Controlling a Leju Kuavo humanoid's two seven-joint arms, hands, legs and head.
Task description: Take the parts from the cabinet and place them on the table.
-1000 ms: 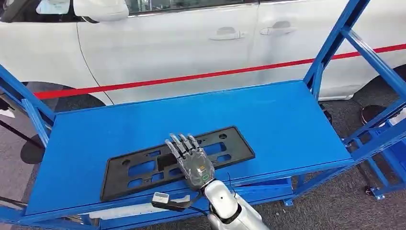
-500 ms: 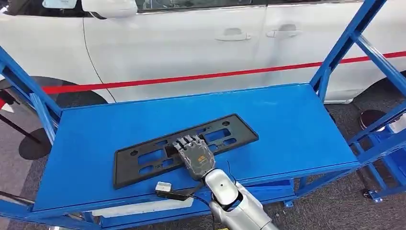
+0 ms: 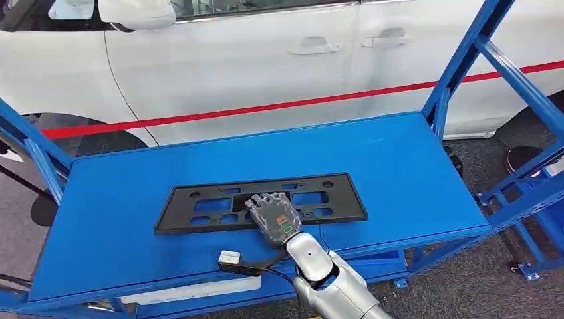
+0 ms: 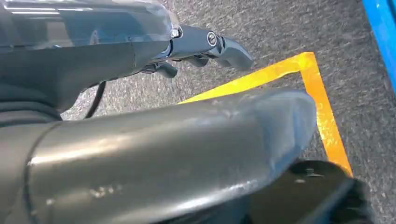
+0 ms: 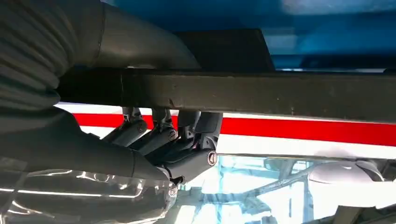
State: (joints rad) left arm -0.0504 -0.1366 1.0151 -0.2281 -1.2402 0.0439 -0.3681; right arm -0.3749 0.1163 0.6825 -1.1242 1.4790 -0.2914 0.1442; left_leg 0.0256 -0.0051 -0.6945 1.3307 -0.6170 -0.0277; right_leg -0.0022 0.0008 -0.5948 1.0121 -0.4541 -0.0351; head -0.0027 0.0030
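Blue shelf point(image 3: 412, 173) carries the black plastic frame part point(image 3: 199, 207), lying flat near the shelf's front edge, w/ bare blue surface either side and behind. Right robot hand point(image 3: 273, 214) grips the part's near long edge, fingers curled over it, thumb under it. Blue corner posts point(image 3: 462, 63) rise at the shelf's ends. White car point(image 3: 279, 60) stands just behind the shelf. Left robot hand point(image 4: 205, 46) hangs over grey floor by yellow tape point(image 4: 322, 112), fingers open, holding nothing.
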